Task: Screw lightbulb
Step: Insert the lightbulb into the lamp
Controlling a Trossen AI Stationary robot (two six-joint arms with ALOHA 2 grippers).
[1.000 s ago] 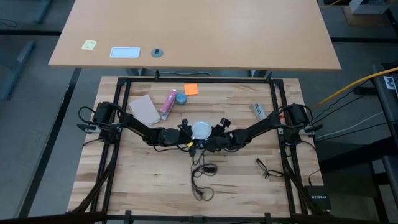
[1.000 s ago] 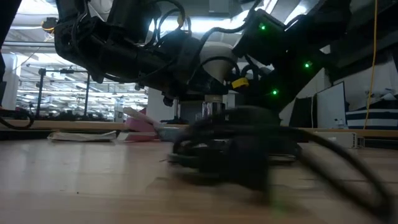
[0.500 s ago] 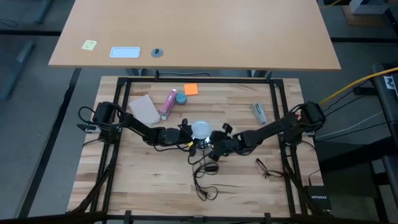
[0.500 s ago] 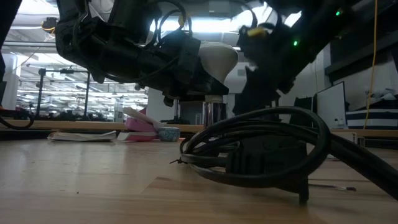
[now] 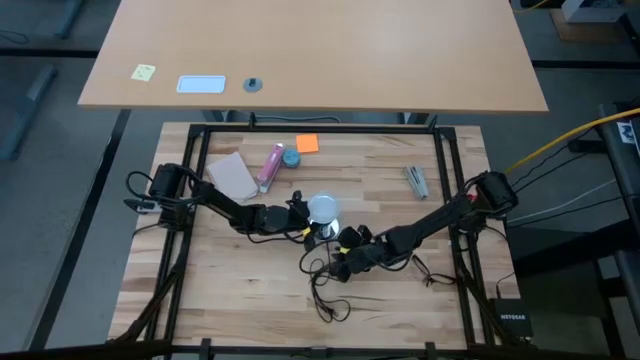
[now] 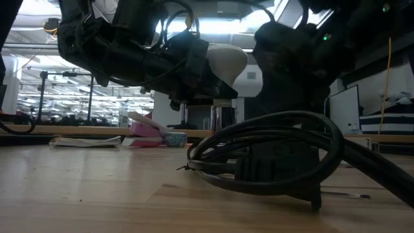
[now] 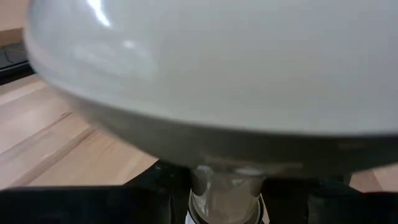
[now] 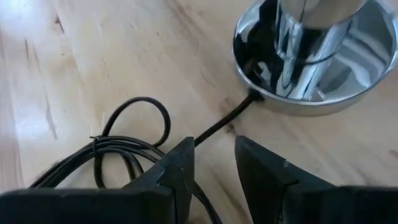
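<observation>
The left gripper (image 5: 300,217) is clamped on the small frosted white round-globed lightbulb (image 5: 322,208), which stands upright on the shiny silver round lamp base (image 8: 311,59) at the table's centre. The bulb is likely light, thin-walled, slippery glass that would crack under a hard squeeze; the widest part of the globe, held gently, looks the safest place to turn it. Right and nearer, the right gripper (image 8: 211,158) hangs just above the coiled black cord (image 5: 322,280), its fingers parted and holding nothing.

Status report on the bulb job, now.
Left claw at lightbulb, grip unclear. Right claw open, empty, over black cord. Bulb above lamp base.
</observation>
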